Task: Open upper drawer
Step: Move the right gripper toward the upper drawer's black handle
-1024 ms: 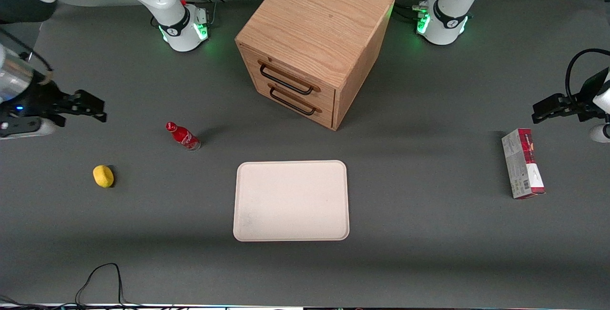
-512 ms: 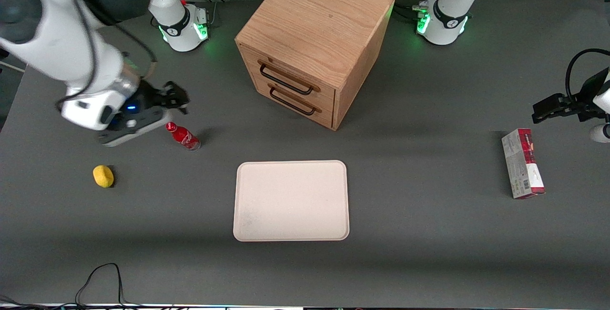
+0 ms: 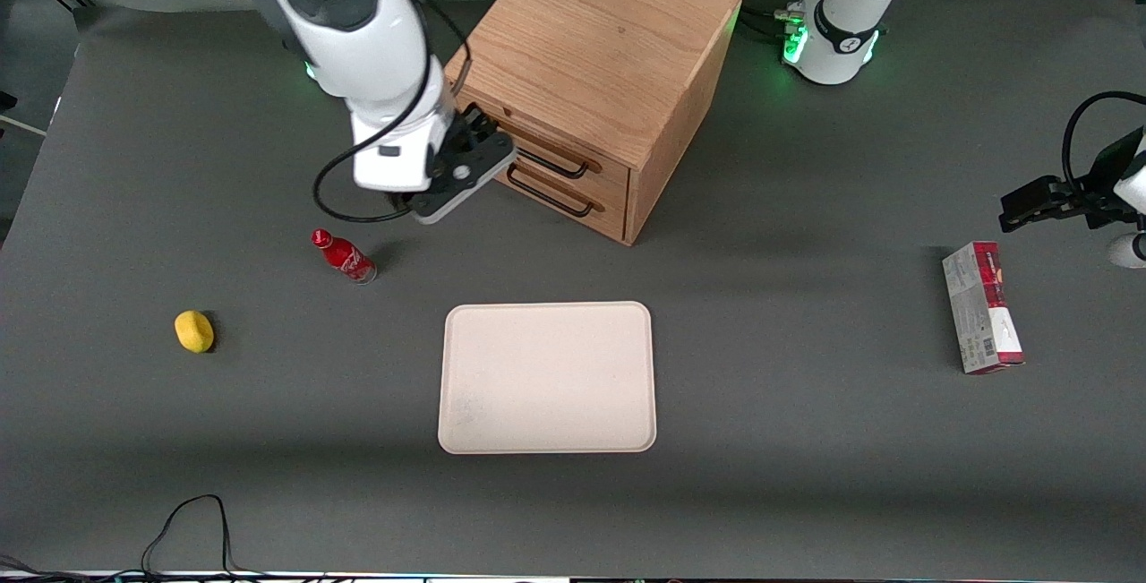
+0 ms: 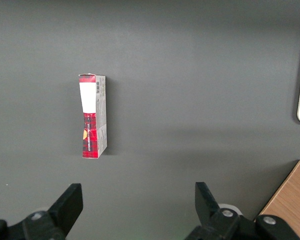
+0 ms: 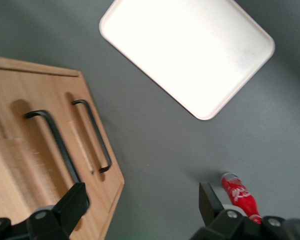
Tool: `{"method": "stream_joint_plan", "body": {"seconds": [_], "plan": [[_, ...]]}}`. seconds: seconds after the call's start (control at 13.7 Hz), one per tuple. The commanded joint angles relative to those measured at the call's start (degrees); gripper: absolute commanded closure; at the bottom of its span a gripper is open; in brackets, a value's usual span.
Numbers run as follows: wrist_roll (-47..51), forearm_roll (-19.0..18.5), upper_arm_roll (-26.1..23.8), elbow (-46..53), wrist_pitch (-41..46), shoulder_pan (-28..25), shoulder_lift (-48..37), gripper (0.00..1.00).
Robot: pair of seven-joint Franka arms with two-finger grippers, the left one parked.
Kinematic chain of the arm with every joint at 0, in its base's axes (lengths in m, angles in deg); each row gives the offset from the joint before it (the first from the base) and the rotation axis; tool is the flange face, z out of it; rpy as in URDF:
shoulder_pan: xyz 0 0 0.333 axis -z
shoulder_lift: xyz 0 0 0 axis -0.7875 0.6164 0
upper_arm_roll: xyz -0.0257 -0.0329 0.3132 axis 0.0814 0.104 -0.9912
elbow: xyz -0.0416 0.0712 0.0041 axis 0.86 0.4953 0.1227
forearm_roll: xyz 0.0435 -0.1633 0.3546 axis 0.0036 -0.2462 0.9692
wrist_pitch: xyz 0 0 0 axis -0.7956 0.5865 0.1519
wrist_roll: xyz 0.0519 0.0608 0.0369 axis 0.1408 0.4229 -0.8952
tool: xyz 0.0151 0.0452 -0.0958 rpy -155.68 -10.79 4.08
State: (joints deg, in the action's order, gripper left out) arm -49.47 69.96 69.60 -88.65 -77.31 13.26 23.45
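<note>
The upper drawer [image 3: 557, 153] is the top one of two in the oak cabinet [image 3: 595, 37] and is closed. Its black bar handle [image 3: 564, 169] is partly hidden by my arm. My right gripper [image 3: 488, 140] is open and empty, high above the front of the upper drawer, short of the handle, not touching it. In the right wrist view the upper handle [image 5: 55, 142] and the lower drawer's handle [image 5: 97, 137] both show. The gripper [image 5: 140, 196] there has its fingers wide apart, one finger [image 5: 75, 200] over the drawer front.
A red bottle [image 3: 343, 256] lies on the table nearer the front camera than the gripper, also in the right wrist view [image 5: 238, 192]. A cream tray [image 3: 546, 422] lies in front of the cabinet. A yellow fruit [image 3: 194, 331] lies toward the working arm's end, a red-and-white box [image 3: 980, 307] toward the parked arm's.
My right arm has swung from the working arm's end of the table past the red bottle to the cabinet's front. The drawers have not moved.
</note>
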Motion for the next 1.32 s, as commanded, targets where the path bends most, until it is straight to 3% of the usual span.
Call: {"method": "stream_joint_plan", "body": {"seconds": [0.0, 0.37, 0.51, 0.95, 1.24], "plan": [[-2.7, 0.7, 0.8, 1.7, 0.4, -3.7, 1.1, 0.00], [-6.5, 1.4, 0.8, 0.8, 0.3, -6.0, 0.9, 0.00], [-7.5, 4.9, 1.0, 0.6, 0.4, -5.9, 0.7, 0.00], [-12.5, 5.5, 1.2, -2.0, -0.6, -5.9, 0.0, 0.00], [-13.5, 5.5, 1.2, -7.8, -5.9, -6.0, -1.8, 0.00]]}}
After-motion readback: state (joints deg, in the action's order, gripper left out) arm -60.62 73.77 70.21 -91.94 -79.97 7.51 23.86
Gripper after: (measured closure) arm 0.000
